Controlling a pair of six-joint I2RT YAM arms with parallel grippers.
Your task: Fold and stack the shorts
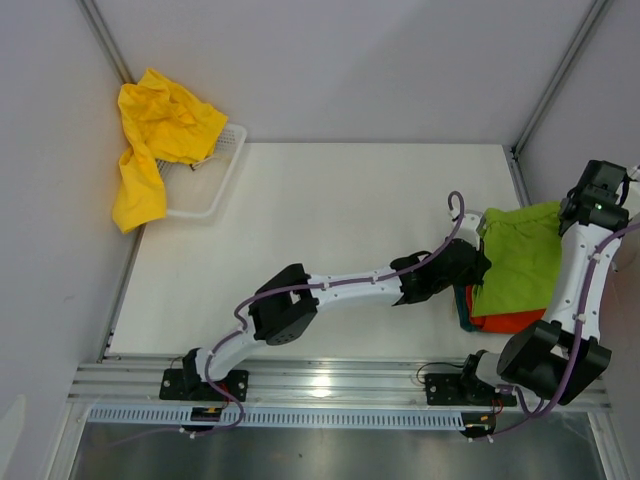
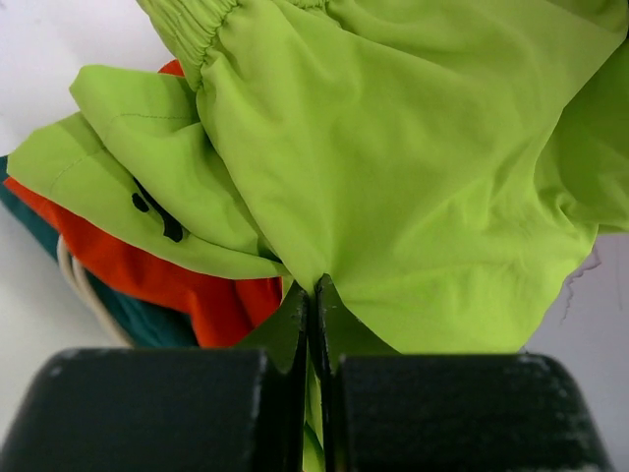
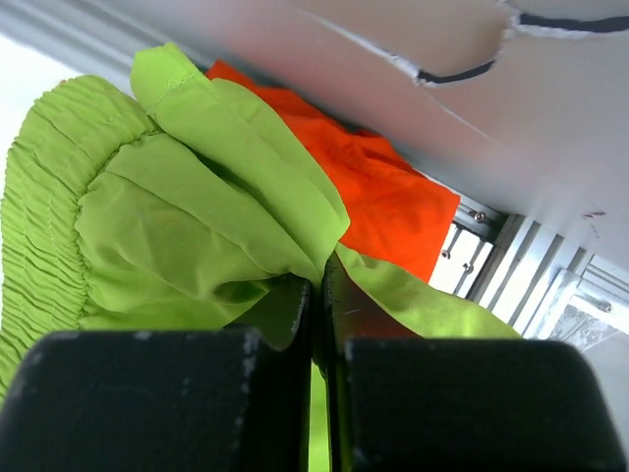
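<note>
The lime green shorts [image 1: 520,258] are held up by both my grippers above a pile at the table's right edge, of orange-red shorts [image 1: 505,322] and dark teal shorts [image 1: 466,312]. My left gripper [image 1: 478,262] is shut on the green cloth at the pile's left side; in the left wrist view the green fabric [image 2: 413,167] is pinched between the tips [image 2: 315,291], with orange-red [image 2: 187,285] and teal [image 2: 147,324] layers below. My right gripper [image 1: 572,212] is shut on the green cloth at the pile's right; its tips [image 3: 319,270] clamp a fold of green fabric [image 3: 187,226] with orange-red cloth [image 3: 383,197] behind. Yellow shorts [image 1: 155,140] hang over the basket.
A white plastic basket [image 1: 212,185] sits at the table's far left corner against the wall. Grey walls and metal frame posts [image 1: 555,75] close in the table. An aluminium rail [image 1: 330,385] runs along the near edge by the arm bases.
</note>
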